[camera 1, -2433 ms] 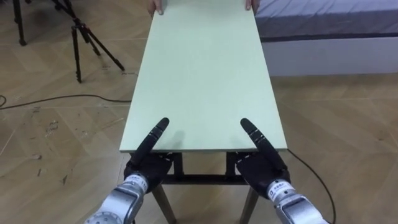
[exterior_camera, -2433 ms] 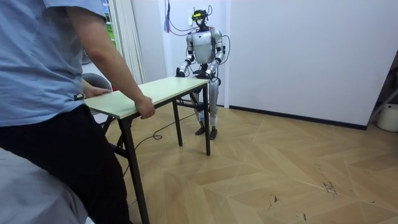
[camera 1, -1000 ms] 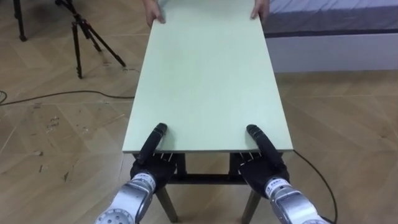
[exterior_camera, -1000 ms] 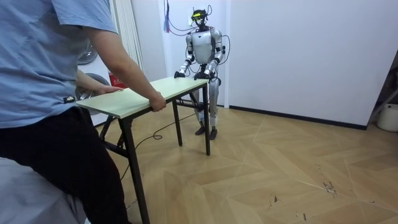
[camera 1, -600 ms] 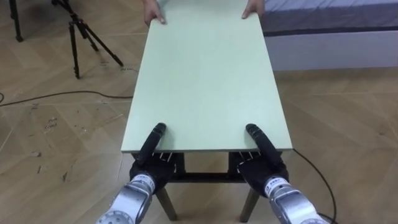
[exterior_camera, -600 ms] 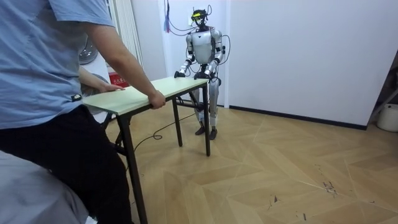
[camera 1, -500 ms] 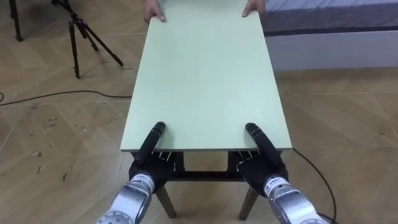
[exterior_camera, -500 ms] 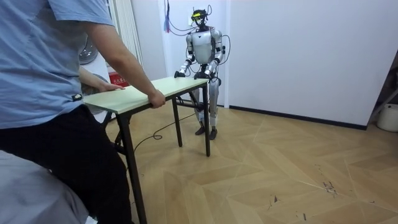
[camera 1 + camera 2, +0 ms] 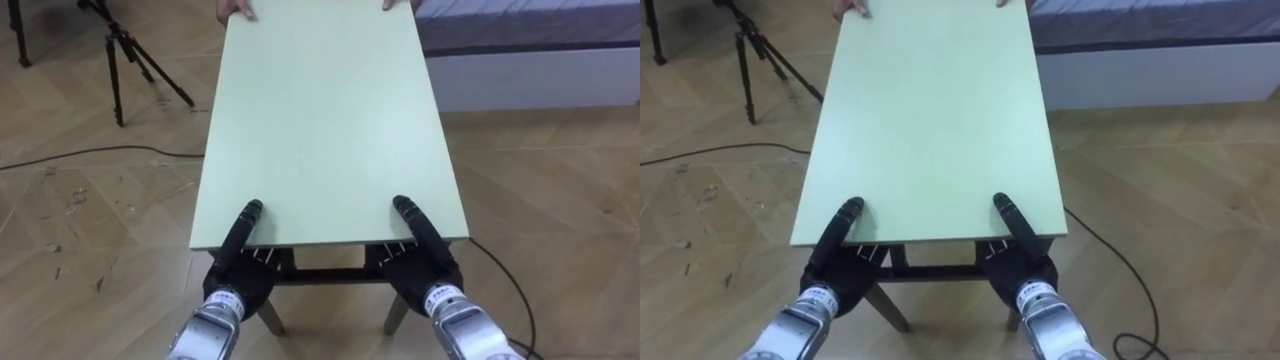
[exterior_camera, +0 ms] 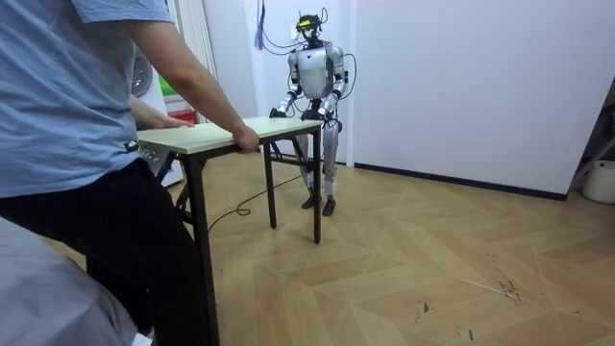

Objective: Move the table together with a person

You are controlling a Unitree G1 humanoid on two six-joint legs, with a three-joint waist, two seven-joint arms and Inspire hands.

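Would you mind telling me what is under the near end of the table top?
The dark frame shows below the table, with the left hand and right hand at its edge. The top covers whatever lies further under it.

Silver forearms end in black hands (image 9: 240, 278) (image 9: 425, 272) (white-tagged).

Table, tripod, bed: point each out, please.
table (image 9: 330, 120), left eye view, bare top
tripod (image 9: 114, 75), left eye view, a leg
bed (image 9: 540, 22), left eye view, mattress
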